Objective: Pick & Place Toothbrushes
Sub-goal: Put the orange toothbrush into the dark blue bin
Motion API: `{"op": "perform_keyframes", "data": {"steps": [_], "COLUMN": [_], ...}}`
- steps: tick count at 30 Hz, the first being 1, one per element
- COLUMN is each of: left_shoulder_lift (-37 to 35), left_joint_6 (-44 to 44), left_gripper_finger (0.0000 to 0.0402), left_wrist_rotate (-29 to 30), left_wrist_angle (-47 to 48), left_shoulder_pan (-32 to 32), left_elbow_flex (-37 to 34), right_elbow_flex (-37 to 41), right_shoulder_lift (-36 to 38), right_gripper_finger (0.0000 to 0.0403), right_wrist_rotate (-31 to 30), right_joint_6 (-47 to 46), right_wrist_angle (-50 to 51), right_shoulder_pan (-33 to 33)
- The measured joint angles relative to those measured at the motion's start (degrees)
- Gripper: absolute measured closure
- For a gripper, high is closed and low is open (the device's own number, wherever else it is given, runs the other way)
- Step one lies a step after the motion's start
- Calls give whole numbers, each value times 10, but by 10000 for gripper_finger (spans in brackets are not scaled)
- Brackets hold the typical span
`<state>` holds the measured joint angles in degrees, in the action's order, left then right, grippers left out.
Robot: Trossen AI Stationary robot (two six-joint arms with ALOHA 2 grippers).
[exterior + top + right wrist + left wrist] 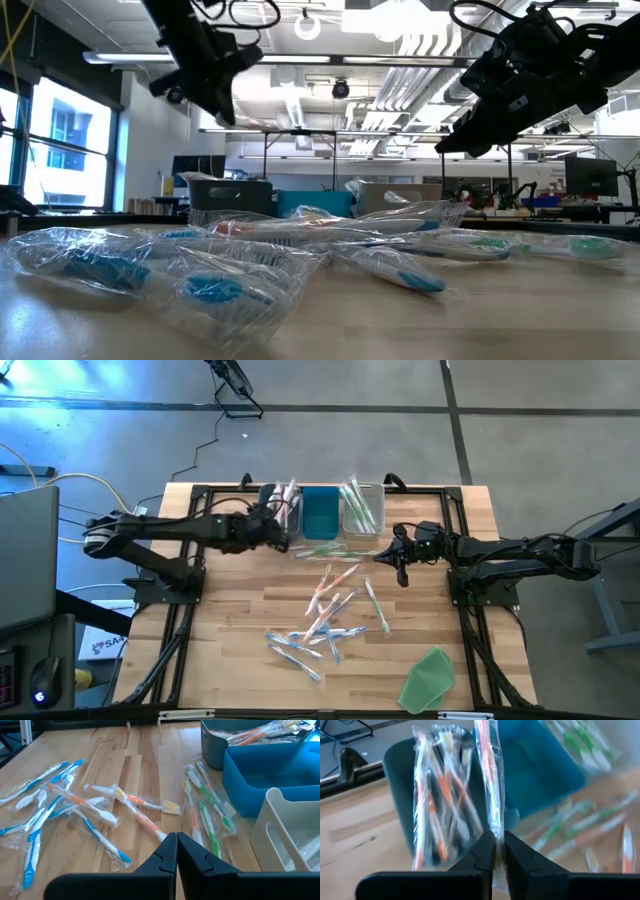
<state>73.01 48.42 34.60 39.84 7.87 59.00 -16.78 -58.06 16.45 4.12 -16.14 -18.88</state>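
Note:
Three bins stand in a row at the table's far edge: a dark bin [285,510] with orange toothbrushes [440,795], a blue bin [320,510], and a pale bin [362,508] with green toothbrushes [357,502]. My left gripper [499,851] is over the dark bin's near side, shut on a wrapped orange toothbrush [487,775]. Several wrapped toothbrushes [330,615] in orange, blue and green lie loose on the table's middle. My right gripper [176,842] hovers near the pale bin, shut, with nothing between its fingers. My left gripper pinches the orange toothbrush in its clear wrapper [494,832] between its two fingers, near one end of the wrapper. The toothbrush runs on from the fingertips along the line of the fingers, slanting out over the dark bin [400,775]. It is clear of the table.
A row of green and orange toothbrushes [207,820] lies just in front of the bins. A flat green sheet [430,678] lies at the table's near right corner. Bare wood shows at the table's left side [220,620]. A black frame [190,495] runs along the table's edges.

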Motion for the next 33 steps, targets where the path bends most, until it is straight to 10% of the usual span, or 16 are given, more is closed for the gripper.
{"op": "perform_keyframes", "data": {"steps": [33], "left_shoulder_lift": [131], "left_joint_6": [29], "left_gripper_finger": [335], "left_wrist_rotate": [-38], "left_wrist_angle": [-203], "left_shoulder_pan": [116], "left_elbow_flex": [-83], "right_elbow_flex": [0], "right_shoulder_lift": [0], "right_gripper_finger": [401], "right_wrist_rotate": [0], "right_joint_6": [0], "right_wrist_angle": [0], "right_shoulder_pan": [0]}}
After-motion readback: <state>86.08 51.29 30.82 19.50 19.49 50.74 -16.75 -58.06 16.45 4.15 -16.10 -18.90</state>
